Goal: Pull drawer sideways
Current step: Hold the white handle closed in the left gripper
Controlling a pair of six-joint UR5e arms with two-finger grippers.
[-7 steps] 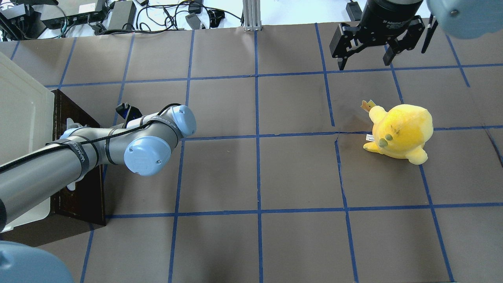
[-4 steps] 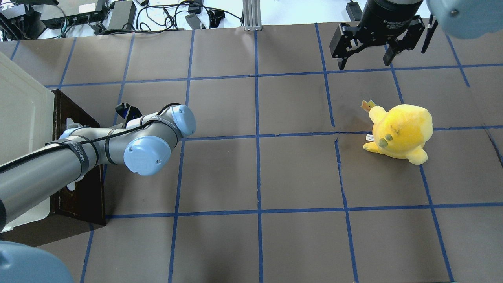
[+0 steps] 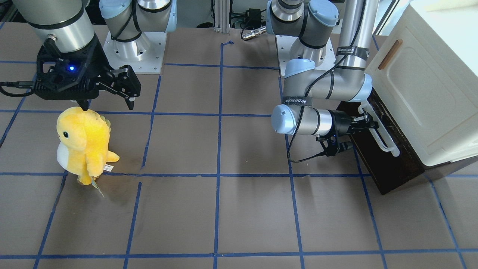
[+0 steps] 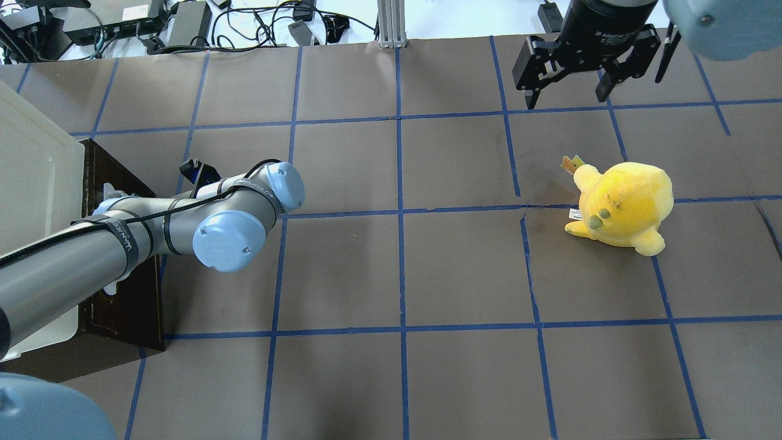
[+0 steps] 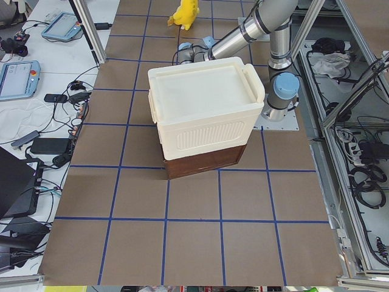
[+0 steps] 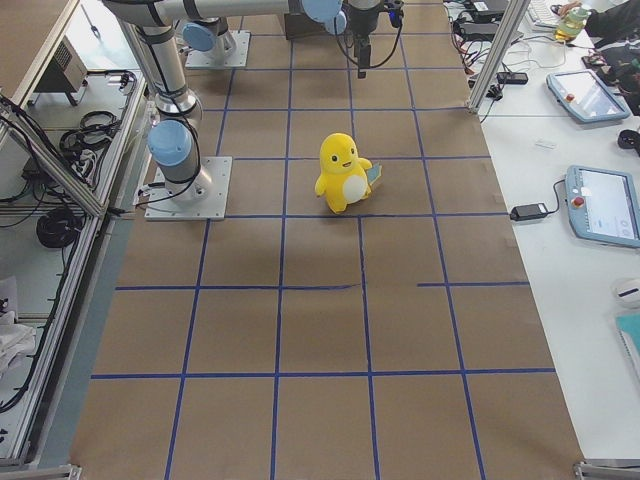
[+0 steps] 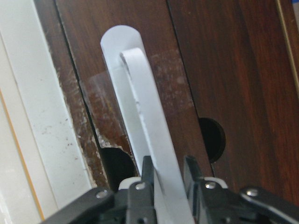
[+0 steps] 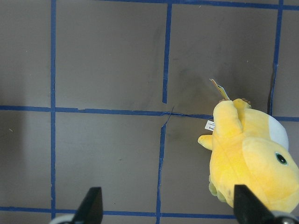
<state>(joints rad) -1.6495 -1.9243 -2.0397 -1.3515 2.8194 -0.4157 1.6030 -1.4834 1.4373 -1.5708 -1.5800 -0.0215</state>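
i see the left gripper (image 3: 368,123) lying level, low at the table's (image 3: 224,209) left end, with its jaws clamped on the handle (image 3: 381,135), the long white bar across the drawer's (image 3: 392,164) front. on the left wrist camera the two fingers (image 7: 147,169) press the bar (image 7: 140,116) from either side, near its middle, with dark scratched wood right behind it. the drawer is dark brown and sits at the bottom of the cream cabinet (image 3: 422,86), down at table level; from the left side camera it shows as a brown band (image 5: 200,164) under the pale box (image 5: 200,103). from these views i cannot tell how far out it stands. the right gripper (image 4: 566,98) hangs over the other end of the table, pointing down, fingers spread wide with nothing between them. a yellow plush (image 4: 623,205) stands upright on the table near it, apart from the fingers; in the right wrist view the plush (image 8: 247,158) lies toward one fingertip (image 8: 247,207), with bare table and blue tape lines between the two.
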